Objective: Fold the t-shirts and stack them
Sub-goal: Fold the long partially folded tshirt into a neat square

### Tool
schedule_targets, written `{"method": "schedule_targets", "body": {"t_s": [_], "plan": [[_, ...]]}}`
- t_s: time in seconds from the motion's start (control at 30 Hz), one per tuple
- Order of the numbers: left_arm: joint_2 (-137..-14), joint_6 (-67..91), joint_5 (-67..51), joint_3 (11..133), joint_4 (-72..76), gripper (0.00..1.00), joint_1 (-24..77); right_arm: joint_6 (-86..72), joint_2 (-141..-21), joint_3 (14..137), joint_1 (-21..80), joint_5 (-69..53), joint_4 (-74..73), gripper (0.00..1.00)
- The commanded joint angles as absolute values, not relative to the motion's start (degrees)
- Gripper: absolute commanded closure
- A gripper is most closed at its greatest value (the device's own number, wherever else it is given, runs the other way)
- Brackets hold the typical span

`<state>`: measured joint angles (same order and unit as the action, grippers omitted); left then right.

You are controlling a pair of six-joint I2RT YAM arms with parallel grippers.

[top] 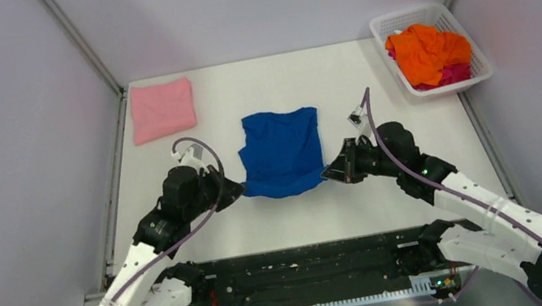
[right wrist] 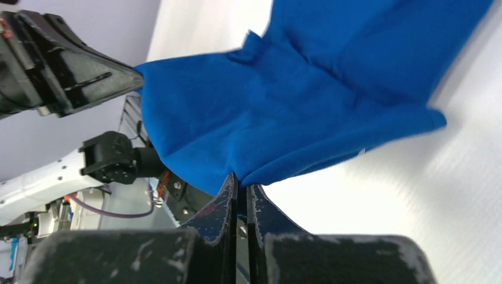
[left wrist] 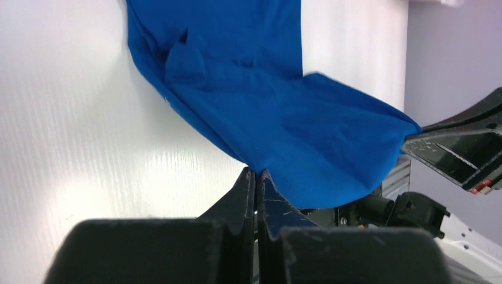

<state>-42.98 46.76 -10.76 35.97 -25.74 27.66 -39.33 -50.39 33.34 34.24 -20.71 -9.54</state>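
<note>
Mid-fold, the royal-blue t-shirt [top: 281, 151] was clamped at its near corners between the fingers of left gripper [top: 234, 192] and right gripper [top: 330, 172]; a matched carry ahead of the fingertips was judged necessary

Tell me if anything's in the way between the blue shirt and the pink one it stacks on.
Nothing visible. The left gripper and right gripper are shut on the blue shirt at its near corners, and only bare table lies between it and the pink shirt. The basket sits far right.

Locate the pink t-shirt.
In the top view, the pink t-shirt lies folded at the far left corner of the table, apart from the blue t-shirt at mid-table.
</note>
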Motion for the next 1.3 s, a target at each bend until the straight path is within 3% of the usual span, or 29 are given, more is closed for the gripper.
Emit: {"method": "schedule_targets", "body": {"t_s": [0.0,0.17,0.43,0.9,1.27], "plan": [[-41.2,48.7,-1.9,39.8,-27.4,1.0,27.7,-39.5,-51.9,38.3,33.4,-24.0,-2.0,1.0],[-44.5,49.2,5.6,43.3,-25.2,1.0,26.7,-45.0,-57.3,38.1,27.5,-30.7,12.9,1.0],[-58.4,45.6,7.0,51.4,-18.1,1.0,21.4,-46.7,-68.5,41.8,19.3,-34.3,20.5,1.0],[-88.4,40.4,-1.5,70.8,-10.1,1.0,12.3,-46.0,-91.0,52.3,12.5,-35.2,27.0,1.0],[-115.3,38.2,-8.6,92.6,-14.1,1.0,10.6,-46.8,-110.0,61.4,9.1,-33.5,30.6,1.0]]}}
